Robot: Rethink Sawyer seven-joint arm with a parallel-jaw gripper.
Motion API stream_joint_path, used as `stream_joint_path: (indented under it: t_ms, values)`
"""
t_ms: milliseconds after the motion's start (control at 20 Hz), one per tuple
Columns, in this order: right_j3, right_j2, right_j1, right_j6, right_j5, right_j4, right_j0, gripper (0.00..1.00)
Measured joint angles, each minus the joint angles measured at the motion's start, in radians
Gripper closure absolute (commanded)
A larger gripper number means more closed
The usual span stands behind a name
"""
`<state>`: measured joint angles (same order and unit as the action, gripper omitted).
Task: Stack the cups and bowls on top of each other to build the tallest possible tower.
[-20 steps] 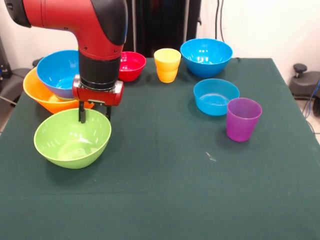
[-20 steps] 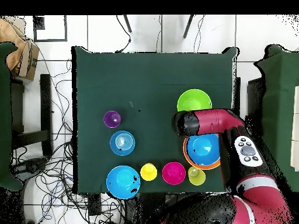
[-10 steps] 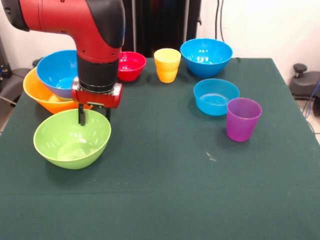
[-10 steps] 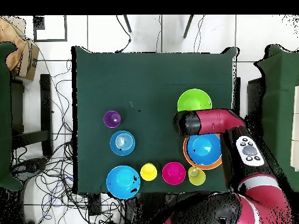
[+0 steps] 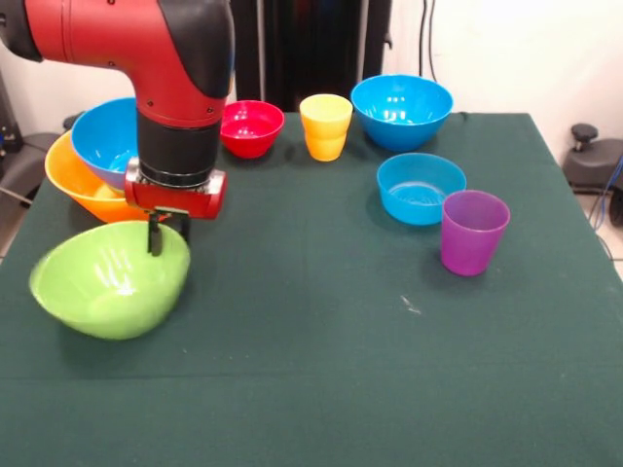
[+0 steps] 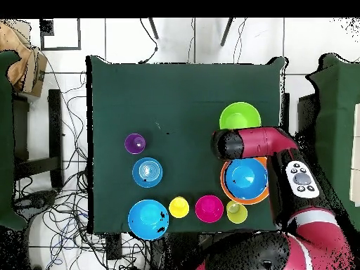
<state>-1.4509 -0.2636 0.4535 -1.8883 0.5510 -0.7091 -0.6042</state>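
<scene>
Where the arm comes down: the tool (image 5: 165, 236) stands at the far rim of the lime green bowl (image 5: 107, 279), one dark finger inside the rim; the second finger shows below the red wrist block, behind the rim.
Tool state: it seems to pinch the bowl's rim, but the grip itself is partly covered, so I cannot tell it surely.
Lime green bowl: it is tilted, its opening turned toward the camera and to the picture's left, at the worktop's (image 5: 321, 379) left edge in the front view.
Tower: the orange-yellow bowl (image 5: 80, 182) carries a large blue bowl (image 5: 107, 136) inside; the arm covers their right parts.
Overhead view: the arm hides the tool fully; only the green bowl's (image 6: 239, 115) upper part shows.
Other bowls: a small red bowl (image 5: 251, 126), a second large blue bowl (image 5: 401, 110) and a shallow blue bowl (image 5: 420, 187) stand apart from each other.
Cups: one yellow cup (image 5: 325, 125) between the red and blue bowls; the purple cup (image 5: 473, 232) just beside the shallow blue bowl.
Second yellow cup (image 6: 237, 211): seen only from overhead, near the orange-yellow bowl.
</scene>
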Motion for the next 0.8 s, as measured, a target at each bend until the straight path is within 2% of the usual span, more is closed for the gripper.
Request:
stream_joint_path:
  t_ms: [350, 800]
  values:
    - [0.04, -0.003, 0.014, 0.0, -0.002, 0.0, 0.002, 1.0]
    - [0.041, -0.003, 0.009, 0.0, -0.021, -0.011, 0.005, 1.0]
